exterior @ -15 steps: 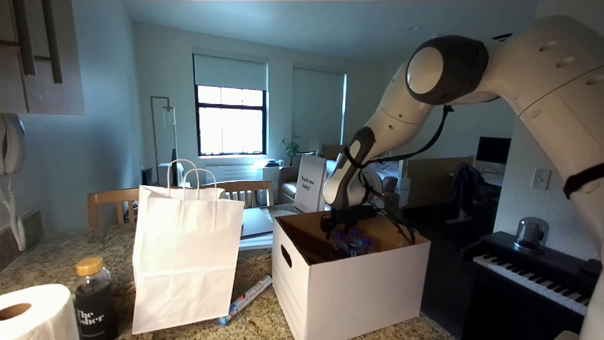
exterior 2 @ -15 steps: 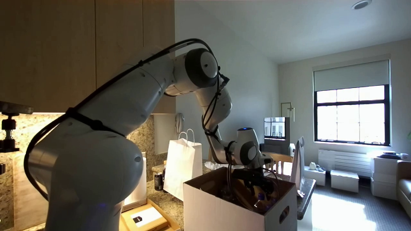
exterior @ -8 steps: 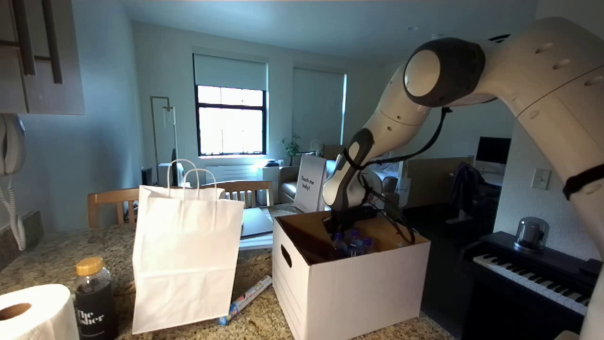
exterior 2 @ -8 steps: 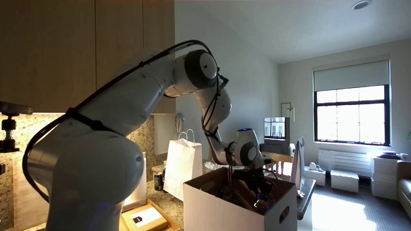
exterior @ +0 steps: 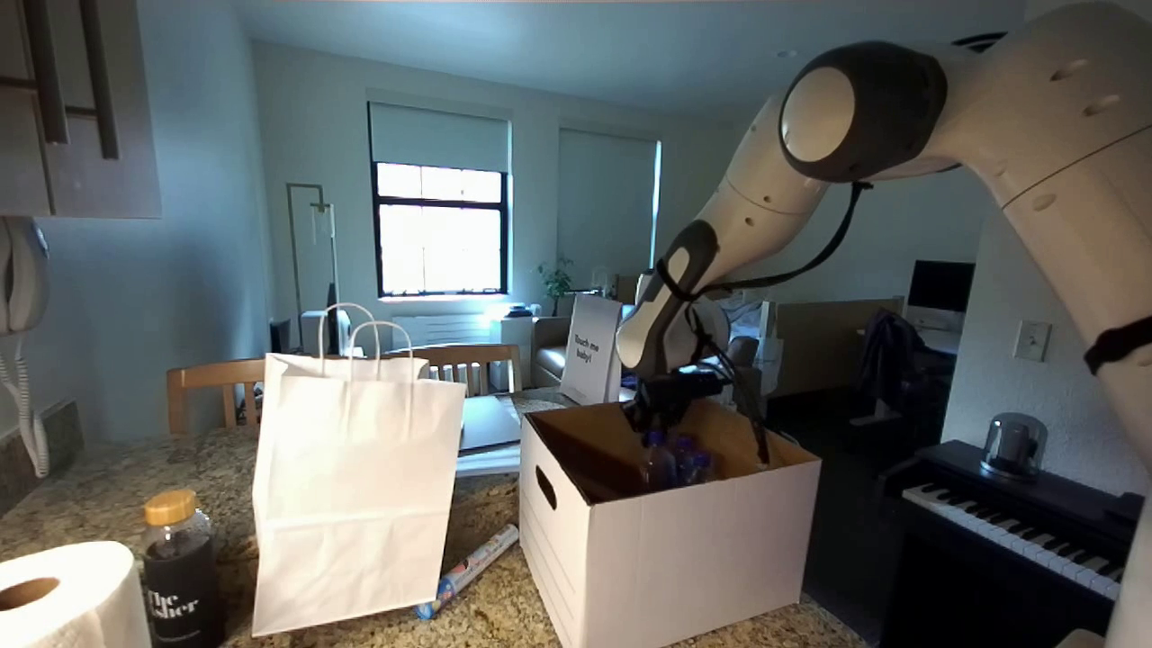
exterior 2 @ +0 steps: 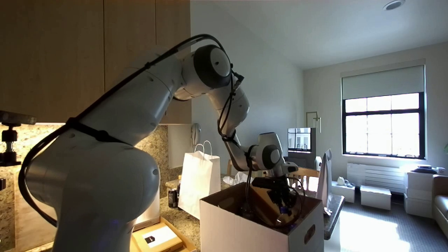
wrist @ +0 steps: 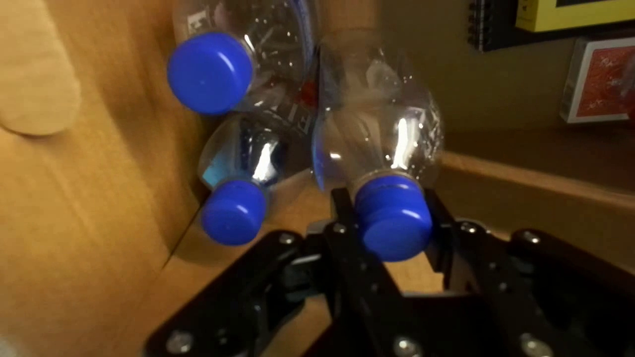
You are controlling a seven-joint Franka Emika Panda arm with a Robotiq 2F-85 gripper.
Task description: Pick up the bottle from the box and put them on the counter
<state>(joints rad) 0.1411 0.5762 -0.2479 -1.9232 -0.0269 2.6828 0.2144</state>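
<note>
In the wrist view a clear bottle [wrist: 382, 124] has its blue cap between my gripper's fingers, and the gripper [wrist: 389, 206] is shut on it. Two more bottles stand to the left in that view, one blue-capped bottle [wrist: 211, 73] above and another bottle [wrist: 234, 213] below. All are inside the white box [exterior: 702, 549], which rests on the speckled counter [exterior: 490, 616]. In an exterior view the gripper [exterior: 650, 428] reaches below the box's rim, with the held bottle [exterior: 659, 466] under it. The box wall hides the bottles' lower parts.
A white paper bag [exterior: 360, 504], a dark jar [exterior: 180, 576] and a patterned tube [exterior: 472, 569] stand or lie beside the box. A paper roll [exterior: 85, 594] is near the front. Inside the box are a red card deck [wrist: 605, 82] and a yellow box [wrist: 570, 15].
My gripper has gone from open to shut on the bottle's cap. Since half a second ago the arm has risen a little, and the bottle has come up slightly with it.
</note>
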